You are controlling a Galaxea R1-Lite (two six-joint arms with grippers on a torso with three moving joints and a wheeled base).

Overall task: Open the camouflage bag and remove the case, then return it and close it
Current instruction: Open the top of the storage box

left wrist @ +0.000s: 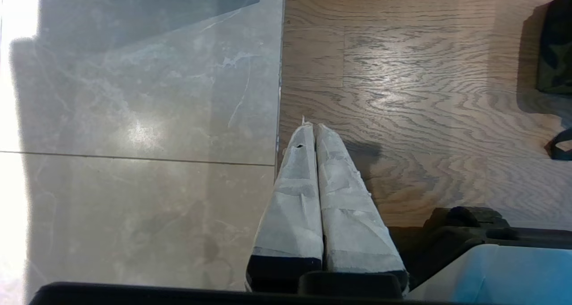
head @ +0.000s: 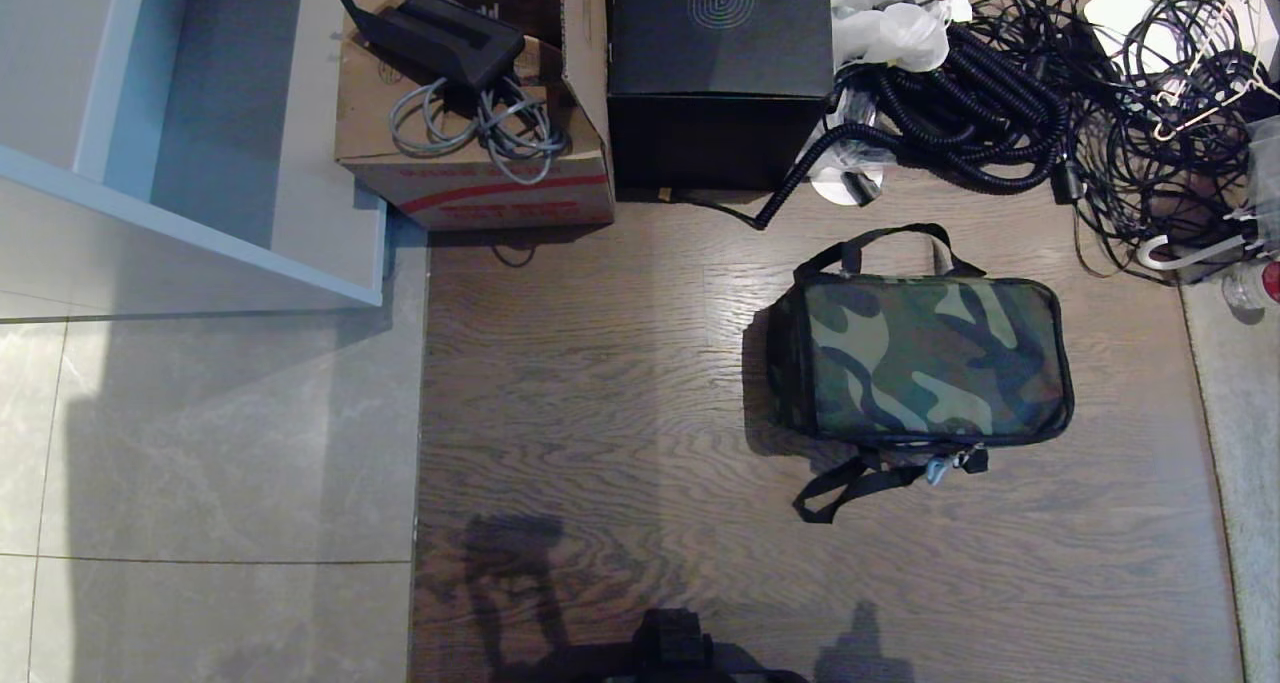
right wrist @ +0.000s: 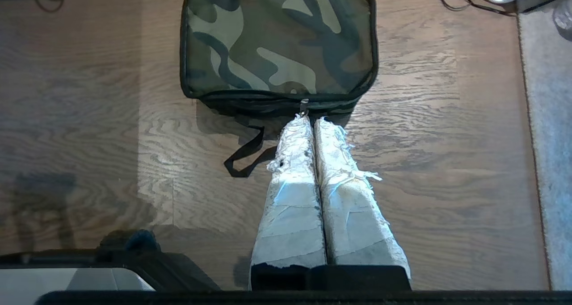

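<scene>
Both sets of jaws were pressed shut and held nothing; the left gripper [left wrist: 311, 127], its fingers [left wrist: 295, 198] wrapped in pale tape, hung over the seam where the grey tile [left wrist: 143, 131] met the wood floor [left wrist: 424, 95], well apart from the bag [head: 925, 358]; the right gripper [right wrist: 311, 119], taped the same way and frayed at the tips, hung over the wood floor with its tips just short of the bag's near side, in line with the zip pull [right wrist: 304, 105], though I could not tell whether they touched it; neither arm showed in the head view; the bag sat on the wood floor toward its right edge, lid zipped down, camouflage top facing up, one black strap [head: 885, 243] arching over its far side and another [head: 850, 483] trailing loose on the boards at its near side; the case was not to be seen; along the far edge of the wood floor stood a cardboard box [head: 470, 143] with grey cable on it, a black box [head: 720, 73] with a swirl emblem beside it, and a heap of black cables [head: 1050, 103] toward the far right corner; a pale cabinet [head: 190, 133] stood over the tile at the far left
</scene>
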